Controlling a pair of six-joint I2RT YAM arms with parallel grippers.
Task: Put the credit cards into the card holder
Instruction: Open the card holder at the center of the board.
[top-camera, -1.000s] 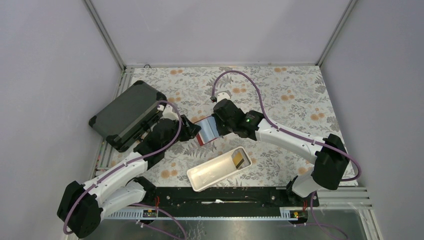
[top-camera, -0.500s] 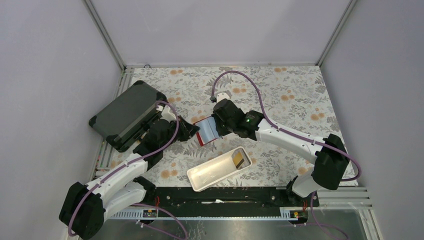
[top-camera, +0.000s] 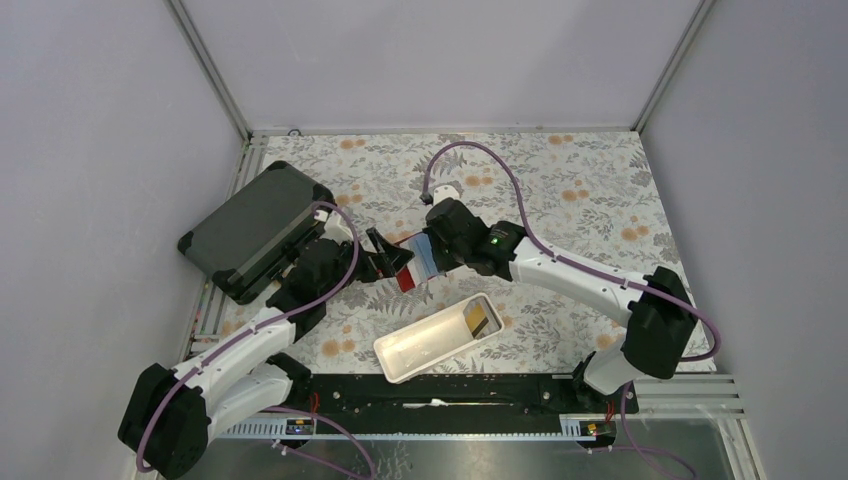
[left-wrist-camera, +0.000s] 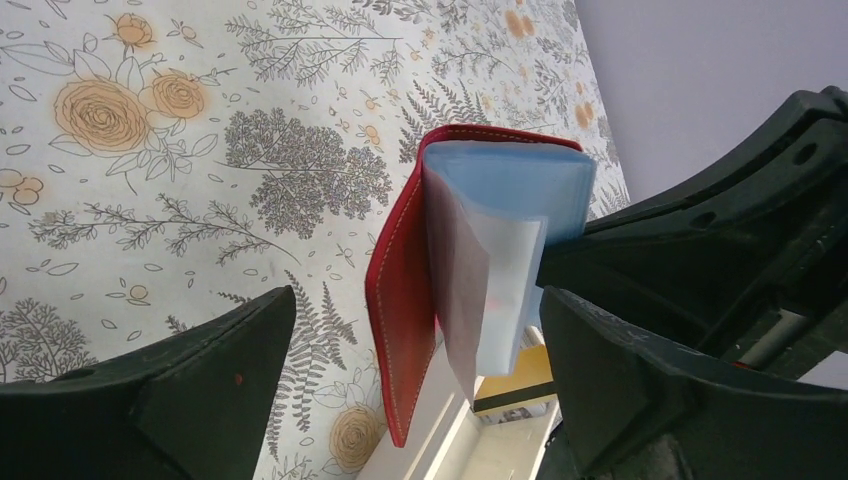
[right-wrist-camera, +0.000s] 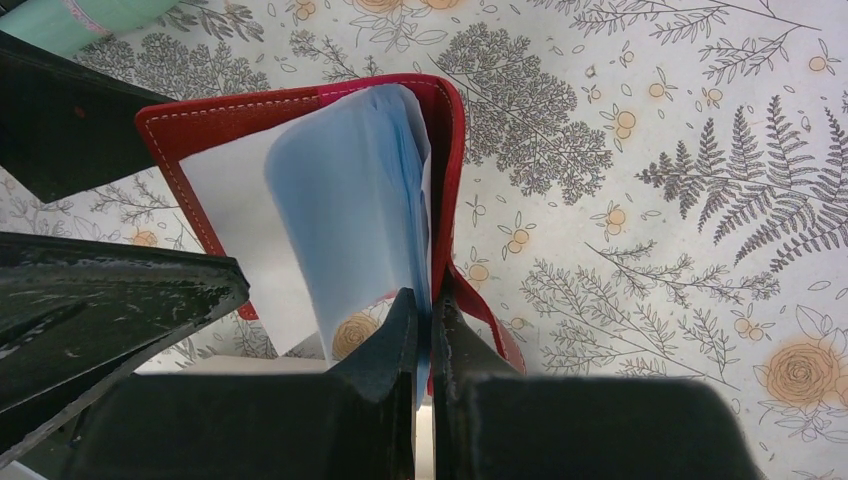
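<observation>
1. The card holder (top-camera: 410, 262) is held upright at the mat's centre. It is opened, with its clear bluish sleeves (right-wrist-camera: 250, 200) fanned.
2. The right gripper (right-wrist-camera: 432, 320) is clamped tight on the sleeve edges from three o'clock. The left gripper (left-wrist-camera: 415, 310) stands spread wide and empty at nine o'clock.
3. A yellow-brown card (top-camera: 481, 318) lies in the white tray (top-camera: 420, 350), at five o'clock from the holder.
4. Recommendation: keep the right grip steady. The left should take that card by a short edge and present it square to a sleeve mouth.
5. Change noted: half a second earlier the left jaws were closed by the red cover. They have since sprung apart, and the holder has barely moved.
</observation>
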